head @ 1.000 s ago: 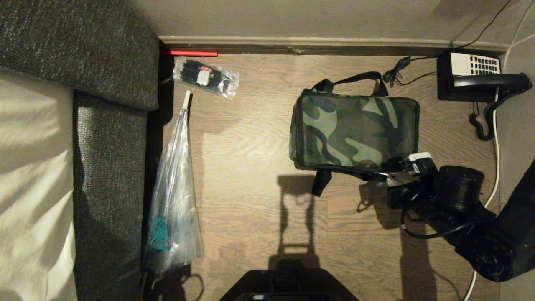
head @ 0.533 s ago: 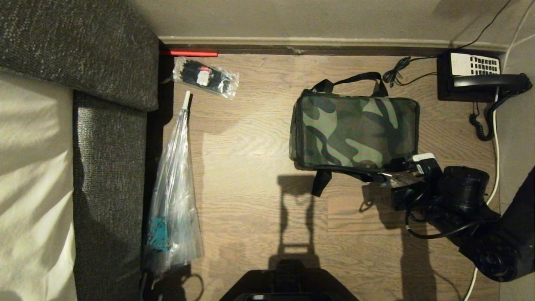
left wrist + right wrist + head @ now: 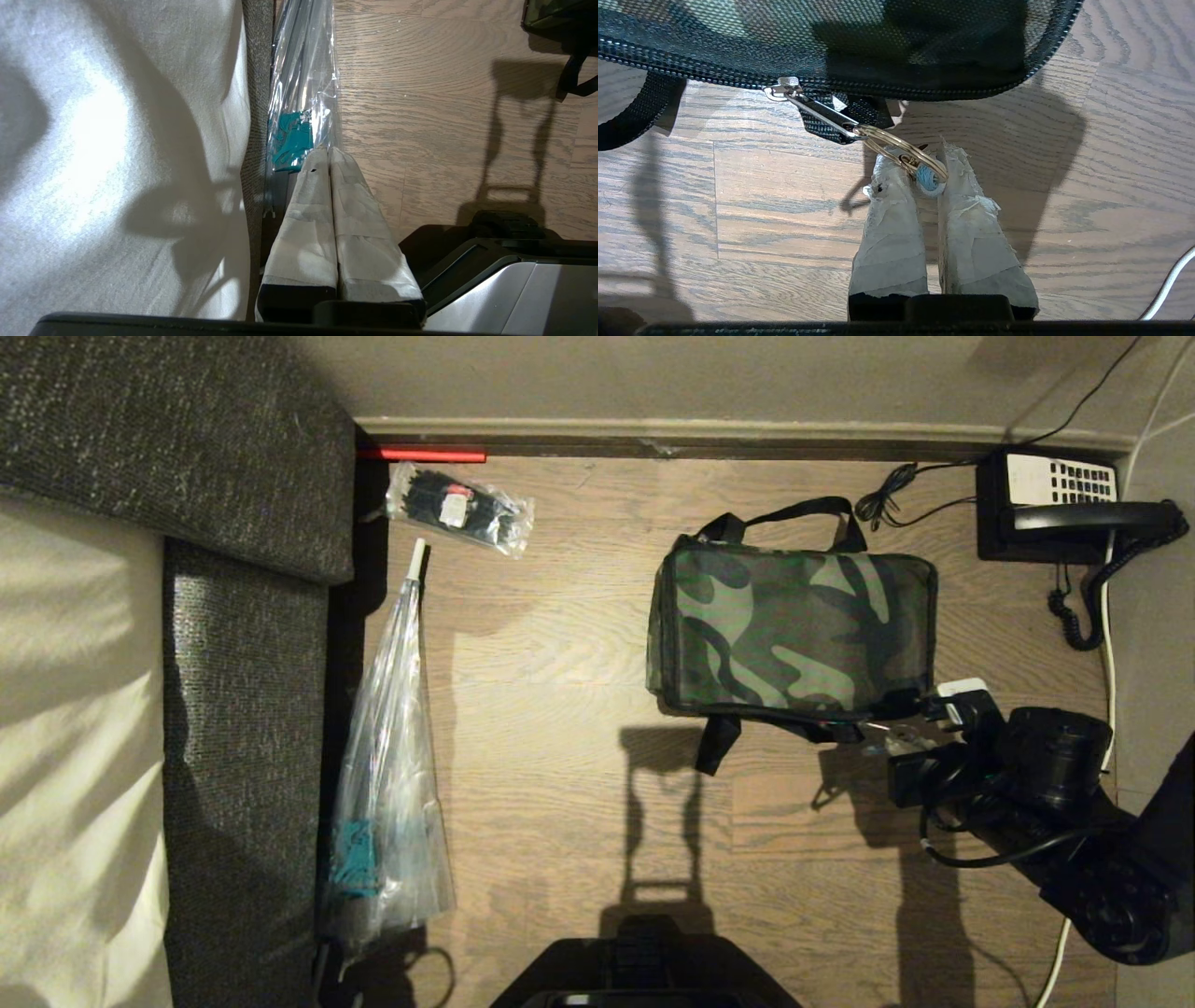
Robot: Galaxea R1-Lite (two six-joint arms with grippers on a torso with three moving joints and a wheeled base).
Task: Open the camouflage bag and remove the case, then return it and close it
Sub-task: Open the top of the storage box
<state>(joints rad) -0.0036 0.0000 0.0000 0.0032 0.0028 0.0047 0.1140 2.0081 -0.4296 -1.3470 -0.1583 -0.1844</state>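
Note:
The camouflage bag [image 3: 794, 625] lies partly unzipped on the wooden floor, its black handle strap toward the wall. My right gripper [image 3: 885, 728] is at the bag's near right corner. In the right wrist view that gripper [image 3: 920, 161] is shut on the light blue loop [image 3: 928, 178] of the brass ring [image 3: 896, 144], which hangs from the zip slider [image 3: 782, 88] on the black zip. The case is hidden. Beside the robot's base, my left gripper [image 3: 328, 156] hangs parked and shut on nothing.
A black desk telephone [image 3: 1055, 509] with a coiled cord sits at the back right, and a white cable [image 3: 1108, 644] runs along the right wall. A plastic-wrapped umbrella [image 3: 387, 756] and a packet of cable ties [image 3: 460, 509] lie by the grey sofa [image 3: 187, 476].
My right gripper has slid to the right along the bag's near edge, toward the right corner, taking the zip pull with it. The bag and the left arm have stayed put.

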